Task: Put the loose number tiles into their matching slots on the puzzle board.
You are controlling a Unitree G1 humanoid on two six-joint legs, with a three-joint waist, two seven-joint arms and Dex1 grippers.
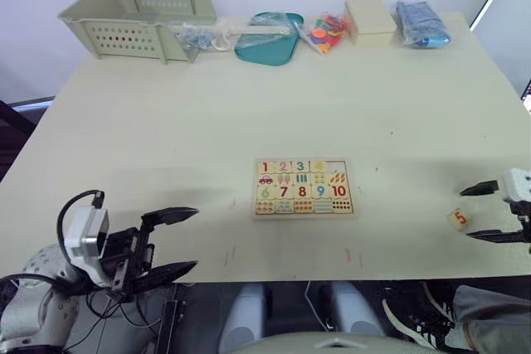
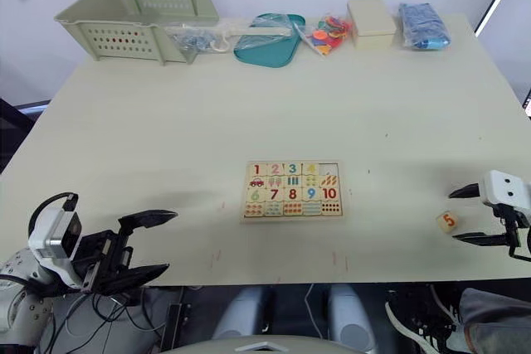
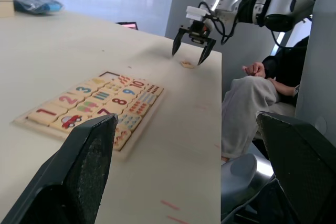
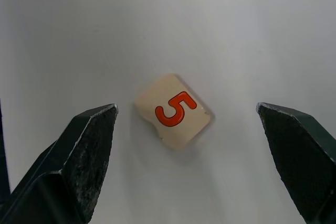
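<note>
Right claw [image 4: 186, 161] hangs over the loose 5 tile [image 2: 448, 221] near the tabletop's [image 1: 249, 113] right edge.

The puzzle board [image 1: 303, 188] lies toward the middle of the near edge, tiles 1 to 4 seated; the slot [image 1: 335, 167] at the row's right end seems empty, though it is small to judge. The 5 tile lies flat, turned askew, well apart from the board. The right claw is spread wide, fingers to either side, touching nothing. Closing on the skewed tile could catch its corners and twist or flick it off the nearby edge. The left claw [image 1: 172, 242] is also spread and empty, over the table's near left edge.
</note>
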